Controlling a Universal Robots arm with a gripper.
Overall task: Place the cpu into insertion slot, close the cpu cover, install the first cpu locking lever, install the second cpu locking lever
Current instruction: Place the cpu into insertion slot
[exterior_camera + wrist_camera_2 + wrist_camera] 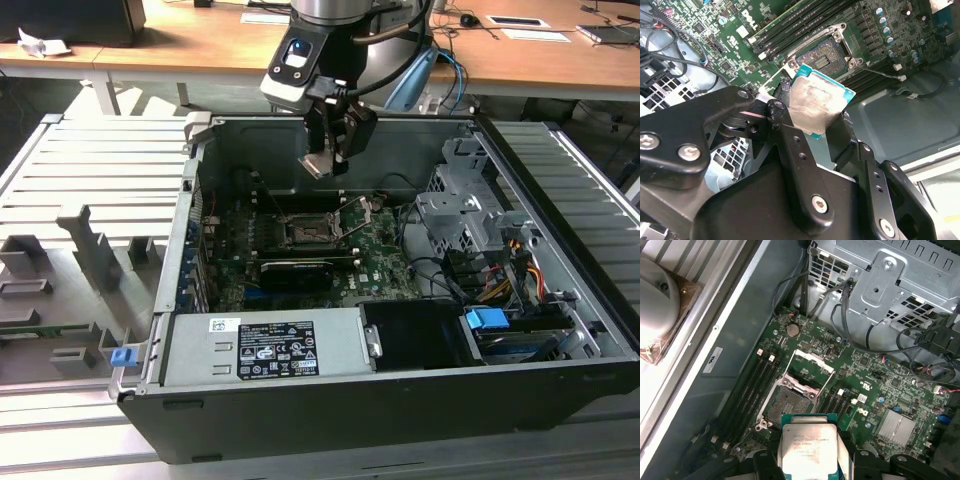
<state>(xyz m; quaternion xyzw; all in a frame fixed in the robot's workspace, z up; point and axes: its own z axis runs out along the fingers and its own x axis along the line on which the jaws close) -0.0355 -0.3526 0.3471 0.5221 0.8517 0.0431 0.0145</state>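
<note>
My gripper (326, 158) hangs inside the open computer case, shut on the cpu (317, 163), a thin square chip with a silver-tan face. In both wrist views the cpu (817, 104) (809, 447) sits clamped by its edges between the black fingers (784, 131). The insertion slot (305, 232) (784, 403) (822, 52) lies bare on the green motherboard below the chip, well apart from it. The cpu cover (811, 365) (358, 213) stands flipped up at the slot's edge. Thin wire levers (828, 382) stand raised beside the cover.
A long black card with a ridged top (292, 270) lies just in front of the slot. A grey drive cage (462, 215) with cables fills the case on the exterior view's right. The power supply (265, 345) runs along the front. Memory slots (752, 390) flank the socket.
</note>
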